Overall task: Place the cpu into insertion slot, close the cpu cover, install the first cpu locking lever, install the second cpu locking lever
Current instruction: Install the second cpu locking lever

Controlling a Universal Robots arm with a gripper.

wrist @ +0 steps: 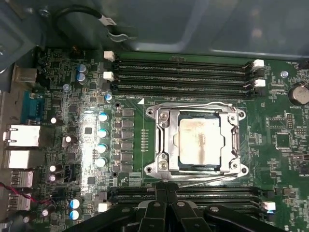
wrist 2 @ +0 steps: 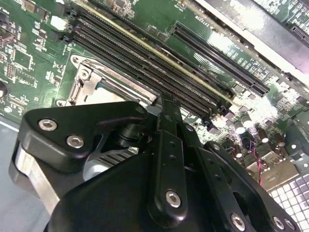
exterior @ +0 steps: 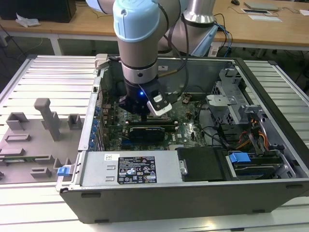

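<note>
In the first wrist view the cpu [wrist: 199, 140] lies flat in the insertion slot, its pale metal face showing through the window of the cpu cover [wrist: 164, 140]. The cover is down over it and hides the slot's contacts. One silvery locking lever [wrist: 193, 104] runs along one side of the socket, another [wrist: 203, 178] along the side facing my gripper. My gripper [wrist: 166, 186] is shut with nothing between its fingers, its tip just at that second lever's edge. In the second wrist view my gripper [wrist 2: 164, 104] hangs over a corner of the cover [wrist 2: 87, 82]. In the exterior view my gripper [exterior: 145, 117] is low inside the case.
Long black memory slots [wrist: 183, 77] flank the socket on both sides. A row of capacitors [wrist: 102, 140] stands beside it. A black card [exterior: 149, 131], the power supply [exterior: 130, 169], a drive cage [exterior: 231, 106] and cables [exterior: 251, 135] crowd the open case.
</note>
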